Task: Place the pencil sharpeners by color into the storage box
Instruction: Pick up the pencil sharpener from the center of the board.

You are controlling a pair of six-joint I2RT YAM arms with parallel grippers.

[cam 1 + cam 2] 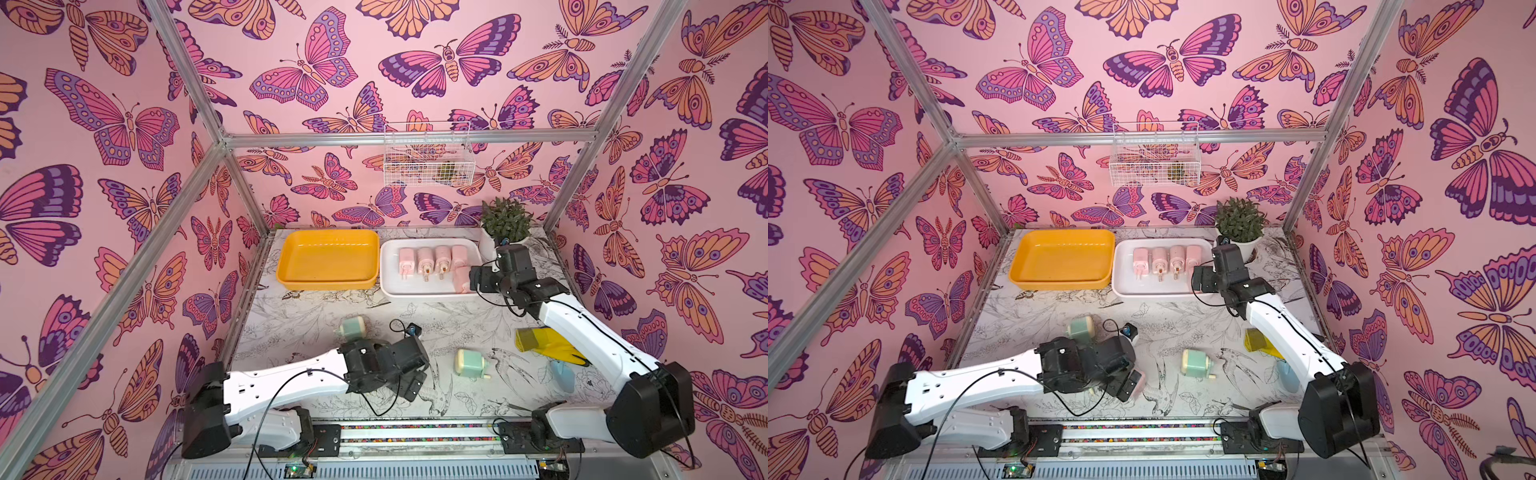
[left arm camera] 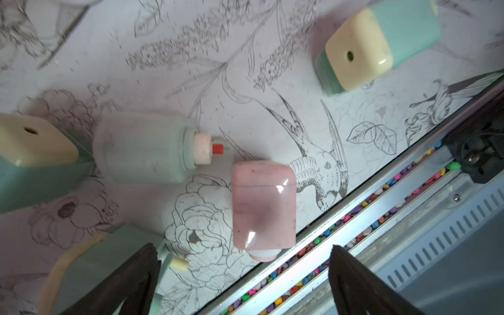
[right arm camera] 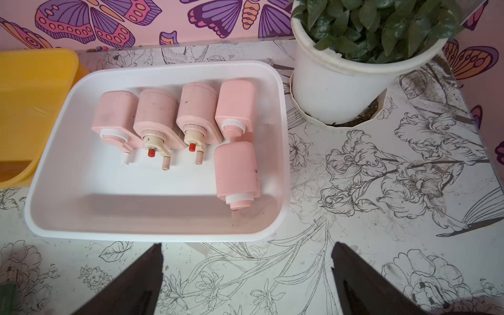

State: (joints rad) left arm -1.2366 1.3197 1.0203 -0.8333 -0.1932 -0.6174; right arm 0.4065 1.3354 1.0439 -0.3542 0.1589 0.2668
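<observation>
A tabletop printed with birds and flowers holds 2 trays at the back: an empty yellow tray (image 1: 328, 259) on the left and a white tray (image 3: 54, 152) just beside it. The white tray contains 5 pink pencil sharpeners (image 3: 156, 117), 4 in a row and 1 in front of the rightmost.

Nearer the front, the left gripper (image 2: 244, 283) hovers with its jaws spread wide over the last pink sharpener (image 2: 263, 206), which lies on its side close to the table's front edge. At least 4 mint green sharpeners (image 2: 381, 46) with cream ends lie around it.

The right gripper (image 3: 245, 281) hangs just before the white tray, jaws spread and empty.

The sharpeners look like light, rigid plastic with glossy, rounded shells, so probably slippery. The flat long sides of the body seem the safest grip; the small crank at one end looks fragile.
</observation>
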